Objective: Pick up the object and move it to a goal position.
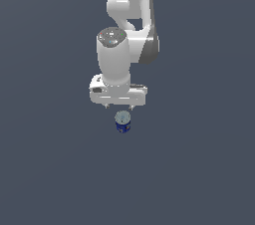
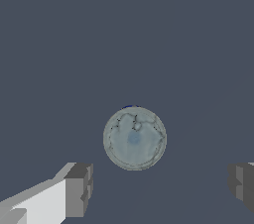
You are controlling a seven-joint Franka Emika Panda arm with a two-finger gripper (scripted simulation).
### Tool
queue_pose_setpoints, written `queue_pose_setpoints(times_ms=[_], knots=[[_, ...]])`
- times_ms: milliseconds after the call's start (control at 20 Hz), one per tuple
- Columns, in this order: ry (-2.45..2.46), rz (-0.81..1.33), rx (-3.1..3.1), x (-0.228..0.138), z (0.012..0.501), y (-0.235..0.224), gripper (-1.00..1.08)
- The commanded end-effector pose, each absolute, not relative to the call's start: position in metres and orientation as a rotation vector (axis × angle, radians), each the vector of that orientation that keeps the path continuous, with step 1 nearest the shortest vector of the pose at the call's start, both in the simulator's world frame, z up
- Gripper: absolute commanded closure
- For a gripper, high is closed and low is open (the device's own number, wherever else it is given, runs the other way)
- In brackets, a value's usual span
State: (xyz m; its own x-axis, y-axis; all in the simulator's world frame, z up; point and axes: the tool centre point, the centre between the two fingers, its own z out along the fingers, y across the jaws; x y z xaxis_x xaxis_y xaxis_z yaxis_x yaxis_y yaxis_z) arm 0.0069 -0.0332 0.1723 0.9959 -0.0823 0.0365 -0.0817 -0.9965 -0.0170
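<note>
The white Panda arm (image 1: 130, 25) is reaching down over a plain dark grey-blue floor surface (image 1: 199, 169), no edges or corners of which are showing in either view. The gripper (image 1: 119, 107) is pointing straight downward, and its jaws are standing spread wide apart with nothing between them; in the wrist view the two dark grey fingertips (image 2: 79, 188) are appearing on opposite sides of the frame, well apart from each other. The small blue can (image 1: 123, 122) is standing upright on the floor surface, just below the gripper in the exterior view and separated from it by a small gap. In the wrist view the can (image 2: 134, 138) is showing mainly its round silvery-grey top, with only a thin sliver of the blue wall visible at one edge. The can is sitting close to the line between the two fingertips but offset from it, and neither fingertip is touching it. In the exterior view pale label marks are showing faintly on the blue wall; their wording is too small to read.
</note>
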Motion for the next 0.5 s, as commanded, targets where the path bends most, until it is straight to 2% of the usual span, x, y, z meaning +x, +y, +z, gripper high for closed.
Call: queue_pose_setpoints(times_ms=[0, 450], knots=[[0.128, -0.058, -3.123, 0.007, 0.172, -0.033, -0.92], [0.098, -0.071, -3.154, 0.008, 0.18, -0.052, -0.92]])
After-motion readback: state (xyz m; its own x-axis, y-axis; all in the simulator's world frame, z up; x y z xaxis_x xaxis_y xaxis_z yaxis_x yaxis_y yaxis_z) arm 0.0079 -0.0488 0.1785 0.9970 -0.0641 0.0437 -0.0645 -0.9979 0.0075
